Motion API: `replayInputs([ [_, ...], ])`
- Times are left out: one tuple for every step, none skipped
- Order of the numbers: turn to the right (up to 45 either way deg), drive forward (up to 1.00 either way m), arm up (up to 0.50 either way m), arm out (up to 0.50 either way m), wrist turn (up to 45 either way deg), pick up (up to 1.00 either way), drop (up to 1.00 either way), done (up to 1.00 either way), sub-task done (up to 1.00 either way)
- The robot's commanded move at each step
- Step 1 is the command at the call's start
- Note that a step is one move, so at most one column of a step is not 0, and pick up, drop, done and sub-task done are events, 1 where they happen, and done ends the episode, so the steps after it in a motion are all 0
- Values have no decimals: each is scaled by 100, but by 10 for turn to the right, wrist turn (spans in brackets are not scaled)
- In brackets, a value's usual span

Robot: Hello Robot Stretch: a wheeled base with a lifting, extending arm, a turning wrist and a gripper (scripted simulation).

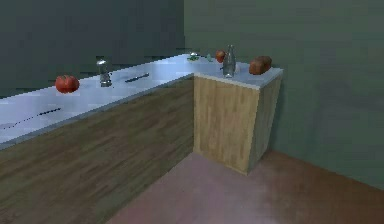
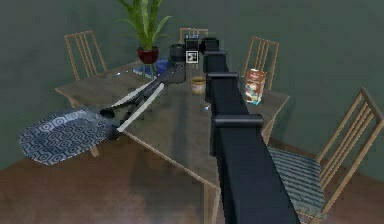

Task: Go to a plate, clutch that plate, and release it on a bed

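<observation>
Gripper point(image 2: 108, 128) has the plate point(image 2: 62, 137) hanging at its far end, just off the table's point(image 2: 180, 125) near left corner and clear of the tabletop, so I read it as held.

Risks, as a guess:
- The plate is wide and seems caught at its rim only, so it could tilt or slip out when the base turns.
- Swinging it back across the table could knock the cereal box point(image 2: 257, 85) or the small cup point(image 2: 198, 83), both near the table's far edge beside the arm point(image 2: 235, 130).
- Carrying it low could clip the table's edge.
- The carry to a bed comes next, and a drop on the way is the main worry.

Fingers point(image 2: 140, 100) run as thin rods from over the table's middle out to the plate's rim. Whether they are spread or pressed together cannot be told.

A potted plant point(image 2: 148, 35) stands at the table's far side, and a wooden chair point(image 2: 300, 170) sits at the table's right end. The forward view has a kitchen counter point(image 1: 130, 130) with a salt or pepper shaker and a red fruit point(image 1: 67, 84). How the counter lies from the table can't be told.
</observation>
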Motion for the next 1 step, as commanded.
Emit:
replayInputs([
  [0, 0, 0, 0, -120, 0, 0, 0, 0],
])
